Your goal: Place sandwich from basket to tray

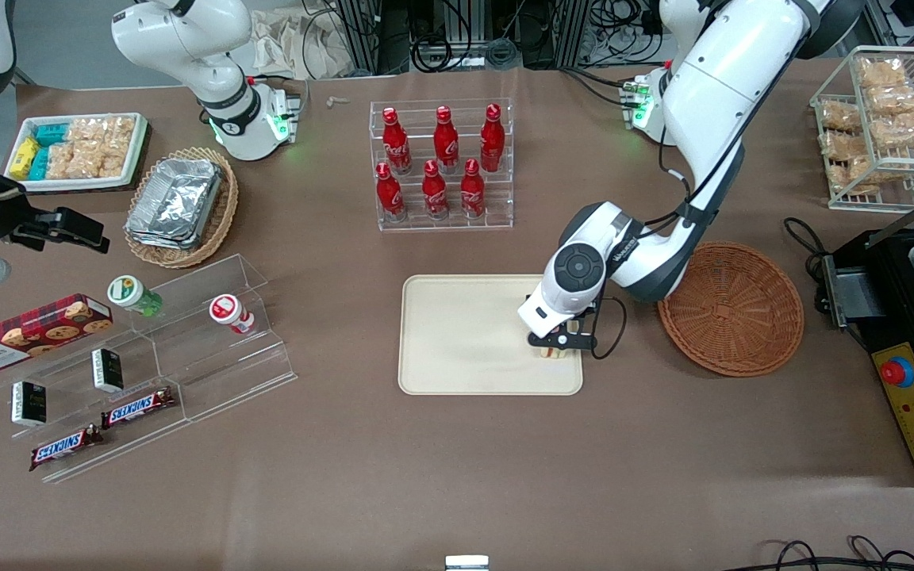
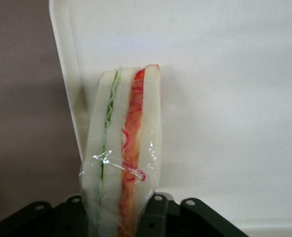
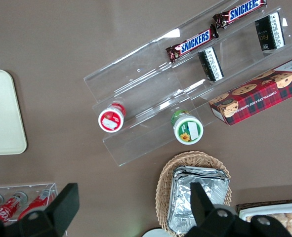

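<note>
The sandwich (image 2: 123, 153) is pinched between the fingers (image 2: 153, 217) of the gripper (image 1: 554, 346), held on edge over the tray (image 1: 465, 337), close to the tray's edge nearest the basket (image 1: 731, 309). The wrist camera gives the good look: plastic wrap over white bread, one green layer and one red-orange layer running along the cut side, with the tray's rim (image 2: 66, 74) right beside it. I can't tell whether the sandwich tip actually touches the tray floor.

From the front you barely see the sandwich at all, just a pale bit poking out under the gripper, but that view shows the brown wicker basket sitting just beside the tray toward the working arm's end, with nothing in it.

The parked arm's camera catches only a corner of the tray, plus the clear stepped stand (image 3: 185, 94) with candy bars (image 3: 192, 42) and a cookie box (image 3: 257, 96).

Everything sits on a brown tablecloth (image 1: 425, 476). A clear rack of red bottles (image 1: 441, 162) stands farther from the front camera than the tray, and cables run along the table's back edge.
</note>
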